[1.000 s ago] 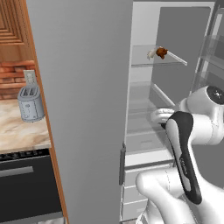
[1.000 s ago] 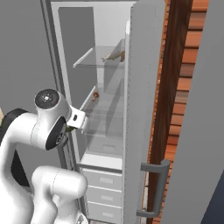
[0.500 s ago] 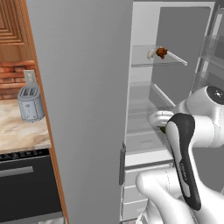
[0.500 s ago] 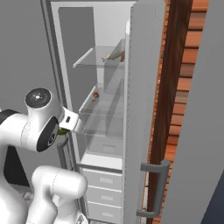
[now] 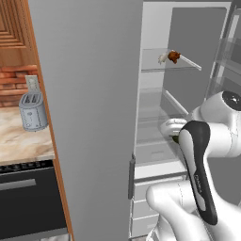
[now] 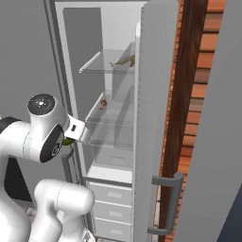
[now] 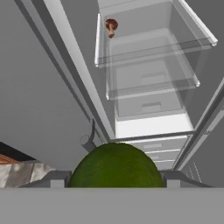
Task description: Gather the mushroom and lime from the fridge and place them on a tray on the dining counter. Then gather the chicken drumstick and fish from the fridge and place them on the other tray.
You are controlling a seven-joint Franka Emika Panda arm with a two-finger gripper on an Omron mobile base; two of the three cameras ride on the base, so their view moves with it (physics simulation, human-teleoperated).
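Two fingertips [image 7: 51, 180] of the gripper [image 7: 114, 180] clamp the lime [image 7: 114, 168], held outside the open fridge [image 6: 118, 160]; the arm is folded back. Mushroom [image 7: 111, 26] rests on a glass shelf [image 7: 153, 52].

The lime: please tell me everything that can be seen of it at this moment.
The lime is a round, dull dark-green fruit with a finely pebbled, matte skin. In the hand view it sits between the two fingers of the gripper, which is shut on it, in front of the open fridge. Its lower part is hidden.
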